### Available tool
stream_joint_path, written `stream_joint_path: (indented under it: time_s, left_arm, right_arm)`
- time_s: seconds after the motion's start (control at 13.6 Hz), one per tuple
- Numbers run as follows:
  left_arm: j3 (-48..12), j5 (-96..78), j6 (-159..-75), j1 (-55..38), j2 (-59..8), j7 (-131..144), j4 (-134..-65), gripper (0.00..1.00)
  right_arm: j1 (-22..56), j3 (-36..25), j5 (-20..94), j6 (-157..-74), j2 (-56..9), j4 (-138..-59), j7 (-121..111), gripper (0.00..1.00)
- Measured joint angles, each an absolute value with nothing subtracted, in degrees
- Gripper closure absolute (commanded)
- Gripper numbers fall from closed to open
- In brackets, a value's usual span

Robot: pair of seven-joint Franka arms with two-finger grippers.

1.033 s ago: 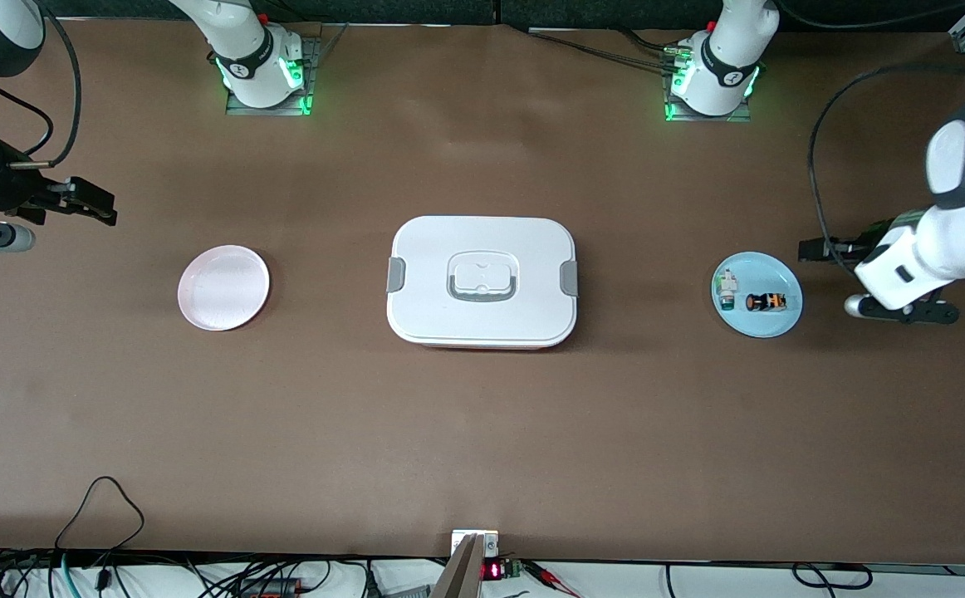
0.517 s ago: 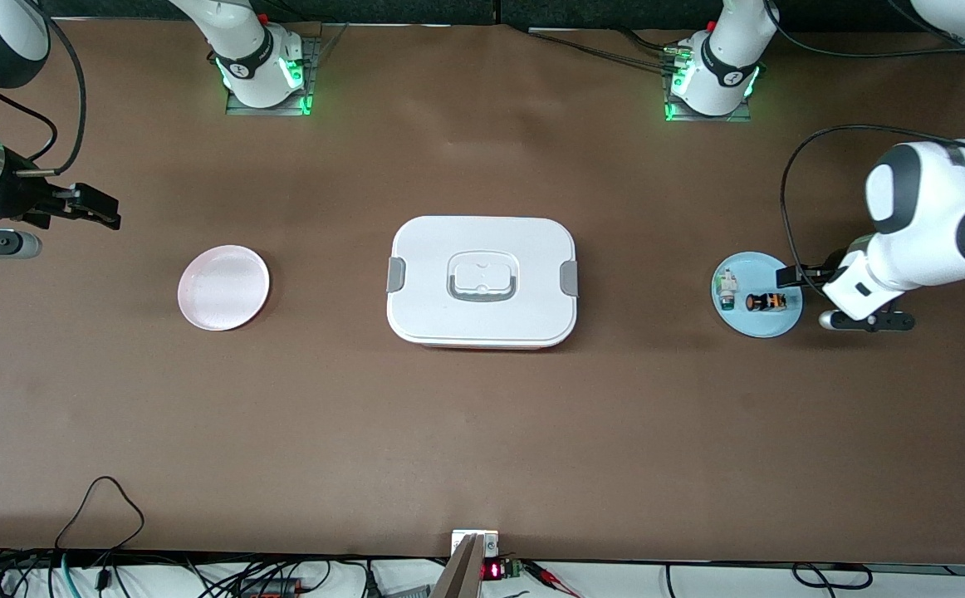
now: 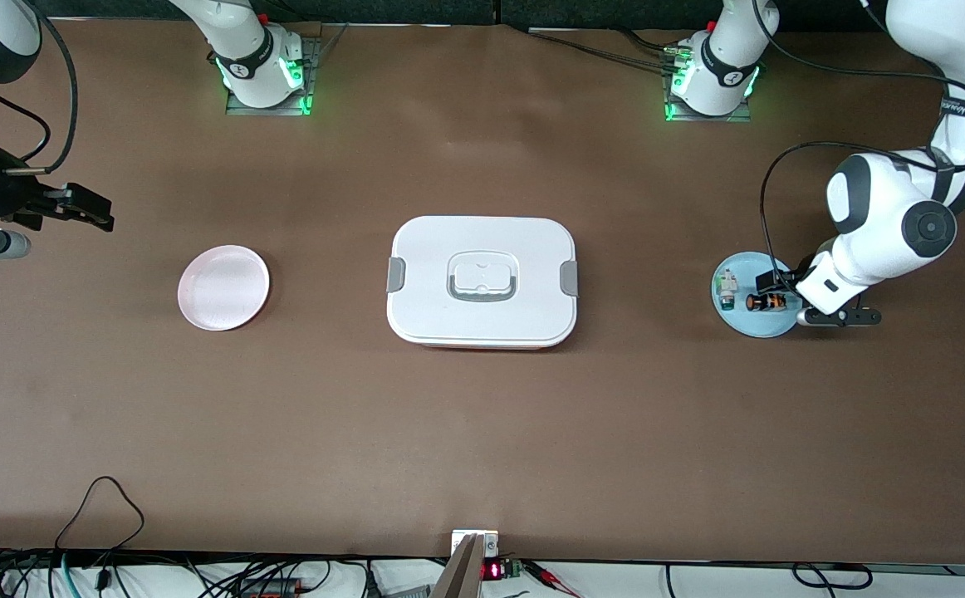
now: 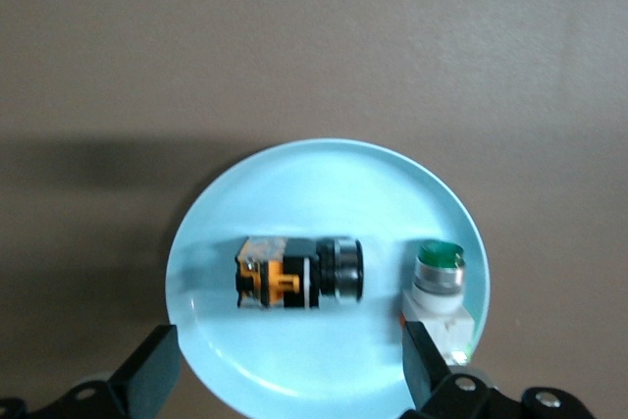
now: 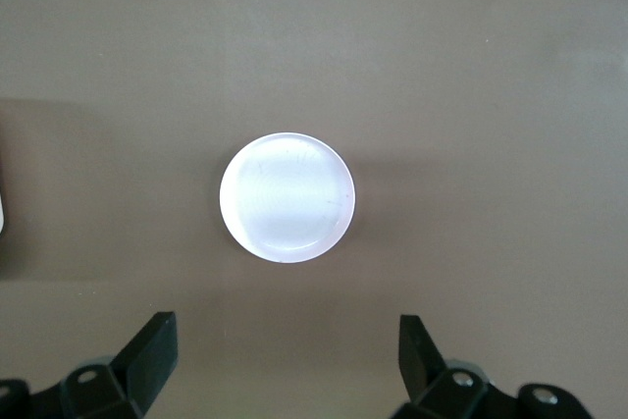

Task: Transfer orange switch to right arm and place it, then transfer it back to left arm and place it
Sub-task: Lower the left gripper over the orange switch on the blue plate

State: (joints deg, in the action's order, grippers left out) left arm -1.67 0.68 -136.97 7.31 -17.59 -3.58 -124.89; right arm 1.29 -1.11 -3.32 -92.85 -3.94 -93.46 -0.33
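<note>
Left hand [image 4: 291, 380] moved over orange switch [image 3: 765, 302], fingers spread, right hand [image 3: 88, 208] waiting

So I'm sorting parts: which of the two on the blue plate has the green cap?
The small white part, green-capped, lying beside the black orange switch on the blue plate.

We see the large white rounded-rectangle plastic box [image 3: 482, 281] mid-table, between the round pale pink plate [image 3: 223, 287] toward the right arm's end and the round light blue plate [image 3: 755, 321] toward the left arm's end. On the latter lie the small black-and-orange cylindrical switch [image 3: 765, 302] [image 4: 299, 272] and, just beside it, the small white-and-green push-button part [image 3: 727, 289] [image 4: 439, 289], which lies toward the box.
</note>
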Motion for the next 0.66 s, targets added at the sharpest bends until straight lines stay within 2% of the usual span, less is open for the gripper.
stream_joint_path:
  time_s: [0.66]
  left_arm:
    - [-1.9, 0.7, -142.7, 8.3, -22.4, -3.6, -125.1, 0.00]
  right_arm:
    - [1.3, -1.1, -3.3, -92.8, -3.9, -93.5, -0.3, 0.00]
